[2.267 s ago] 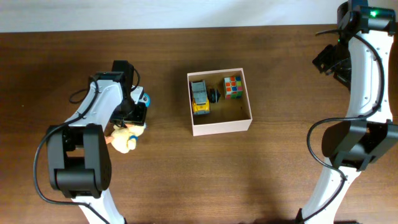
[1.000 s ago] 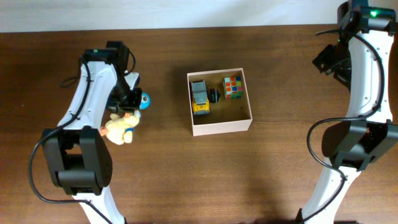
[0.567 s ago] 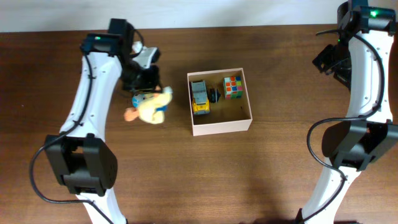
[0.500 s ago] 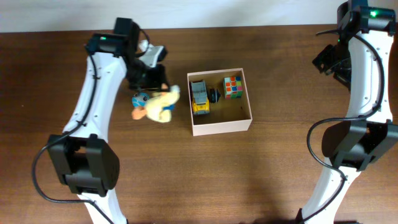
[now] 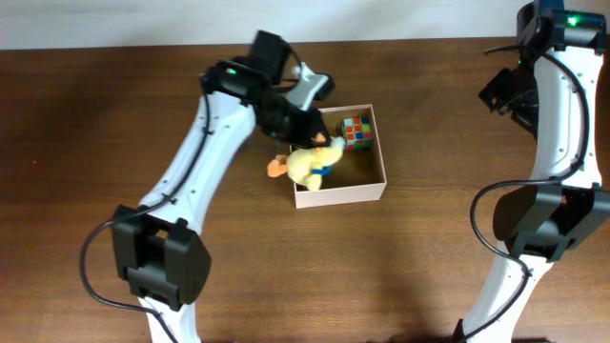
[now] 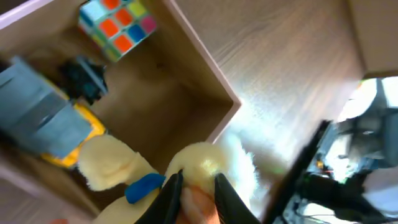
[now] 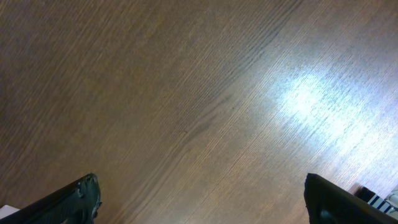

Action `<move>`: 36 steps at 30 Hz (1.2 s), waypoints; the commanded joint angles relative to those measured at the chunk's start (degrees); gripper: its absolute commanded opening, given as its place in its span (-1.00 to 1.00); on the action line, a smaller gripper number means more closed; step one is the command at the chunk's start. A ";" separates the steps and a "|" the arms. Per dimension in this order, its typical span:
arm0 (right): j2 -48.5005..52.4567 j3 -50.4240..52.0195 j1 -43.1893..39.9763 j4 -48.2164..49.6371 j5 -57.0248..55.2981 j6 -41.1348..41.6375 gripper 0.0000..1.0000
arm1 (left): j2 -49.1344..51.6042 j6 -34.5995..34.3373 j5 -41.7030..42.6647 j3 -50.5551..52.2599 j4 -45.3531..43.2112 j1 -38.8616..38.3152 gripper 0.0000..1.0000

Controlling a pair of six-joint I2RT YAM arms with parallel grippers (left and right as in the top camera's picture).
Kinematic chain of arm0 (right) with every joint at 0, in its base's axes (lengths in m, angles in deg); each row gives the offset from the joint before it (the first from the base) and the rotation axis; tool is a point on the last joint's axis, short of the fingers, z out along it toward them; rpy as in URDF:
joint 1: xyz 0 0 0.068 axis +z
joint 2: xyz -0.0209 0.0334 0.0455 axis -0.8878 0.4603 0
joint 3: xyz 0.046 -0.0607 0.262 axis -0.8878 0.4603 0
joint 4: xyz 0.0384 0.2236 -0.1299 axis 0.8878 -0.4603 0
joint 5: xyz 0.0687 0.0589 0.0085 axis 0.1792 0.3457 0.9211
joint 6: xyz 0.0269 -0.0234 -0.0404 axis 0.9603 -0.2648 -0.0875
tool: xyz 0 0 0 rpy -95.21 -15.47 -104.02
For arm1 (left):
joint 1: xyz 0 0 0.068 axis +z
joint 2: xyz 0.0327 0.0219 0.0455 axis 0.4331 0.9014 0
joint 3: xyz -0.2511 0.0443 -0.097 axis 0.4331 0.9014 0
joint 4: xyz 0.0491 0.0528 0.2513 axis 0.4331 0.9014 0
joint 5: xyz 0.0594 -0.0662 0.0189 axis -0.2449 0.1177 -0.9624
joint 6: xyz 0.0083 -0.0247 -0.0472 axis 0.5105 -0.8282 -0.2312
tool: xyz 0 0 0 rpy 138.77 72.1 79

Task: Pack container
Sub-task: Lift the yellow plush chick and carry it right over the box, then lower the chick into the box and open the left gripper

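My left gripper (image 5: 305, 139) is clenched on a yellow plush duck (image 5: 313, 164), and the left wrist view shows my two fingers (image 6: 172, 193) pinching into its fuzzy body (image 6: 205, 168) from either side. A small blue patch (image 6: 144, 186) sits on the duck just beside that finger.

From overhead, the duck hangs over the left front part of the container (image 5: 343, 197). Its body is over the tan inside, and an orange tip (image 5: 276, 169) pokes out past the container's left wall. I cannot tell whether the duck rests on anything inside or is clear of it.

The container stands on the wooden table (image 5: 429, 267), about midway between my two arms. It is white outside and open on top, and its inner wall (image 6: 199, 68) shows plainly in my left wrist view.

Inside it, a multicoloured puzzle cube (image 5: 357, 132) lies in the back right corner (image 6: 118, 28). A yellow and grey toy truck (image 6: 46, 121) lies along the container's left side, right by the duck. A small black piece (image 6: 84, 78) sits between the truck and the cube; I cannot make out what it is.

My right gripper (image 7: 205, 208) is well away from the container, off to its right and towards the back of the table (image 5: 505, 95). Its fingers are spread wide with nothing between them, and only bare wood grain (image 7: 186, 93) lies below.
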 commanded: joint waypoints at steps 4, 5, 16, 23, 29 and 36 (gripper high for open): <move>0.04 -0.92 -0.28 -0.09 -0.13 0.46 0.98 | 0.28 1.33 -19.52 -1.27 -3.82 -8.09 -0.68; 0.04 -0.92 -0.28 -0.11 -0.13 0.46 0.97 | 0.28 1.31 -21.57 -1.27 -4.81 -9.25 -0.68; 0.04 -0.92 -0.28 -0.09 -0.13 0.46 0.98 | 1.49 -2.71 -36.63 -1.27 -15.28 -17.40 -0.67; 0.04 -0.92 -0.28 -0.09 -0.13 0.46 0.98 | 4.59 -7.45 -37.68 -1.27 -15.28 -17.44 -0.67; 0.04 -0.92 -0.28 -0.09 -0.13 0.46 0.98 | 9.97 -7.85 -37.44 -1.27 -15.26 -17.49 -0.67; 0.04 -0.92 -0.28 -0.09 -0.13 0.46 0.97 | 11.13 -8.24 -37.22 -1.27 -15.04 -17.57 -0.67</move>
